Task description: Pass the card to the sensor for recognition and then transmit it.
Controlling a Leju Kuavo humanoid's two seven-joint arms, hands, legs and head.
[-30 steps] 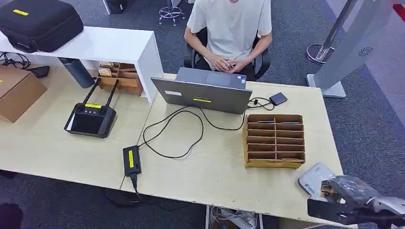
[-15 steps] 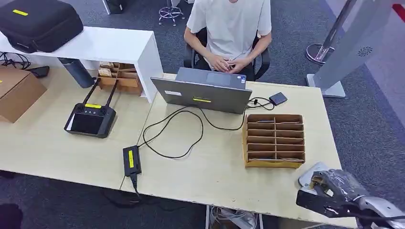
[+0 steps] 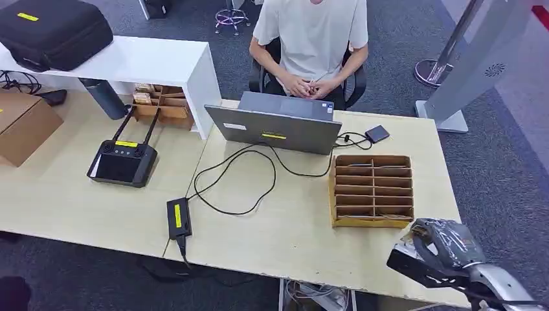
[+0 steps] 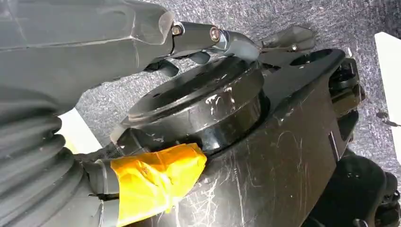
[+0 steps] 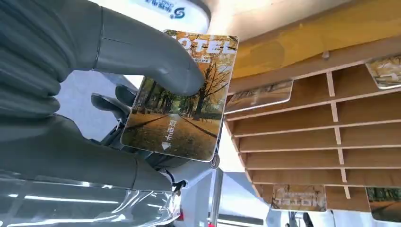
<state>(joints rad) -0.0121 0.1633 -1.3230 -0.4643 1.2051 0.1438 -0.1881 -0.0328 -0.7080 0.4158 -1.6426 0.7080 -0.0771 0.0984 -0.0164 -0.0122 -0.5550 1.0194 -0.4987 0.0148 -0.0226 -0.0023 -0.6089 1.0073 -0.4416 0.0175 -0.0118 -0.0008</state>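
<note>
My right hand (image 3: 442, 247) hovers at the table's front right corner, just in front of the wooden card rack (image 3: 371, 190). Its thumb and fingers pinch a hotel card (image 5: 182, 101) printed with an autumn tree avenue. The white card sensor (image 5: 175, 12) lies right behind the card in the right wrist view; in the head view the hand covers it. The rack (image 5: 307, 132) holds a few more cards (image 5: 257, 97) in its slots. My left hand (image 4: 198, 42) hangs beside my body over the carpet, its fingers apart and holding nothing.
A person (image 3: 314, 39) sits behind an open laptop (image 3: 275, 126) across the table. A cable runs to a black power adapter (image 3: 178, 217). A remote controller (image 3: 123, 162) and a cardboard box (image 3: 22, 123) lie on the left. A grey stand (image 3: 466, 71) rises at the back right.
My right hand has moved left and forward with the card, from beside the white sensor to over it, so the sensor is now hidden in the head view.
</note>
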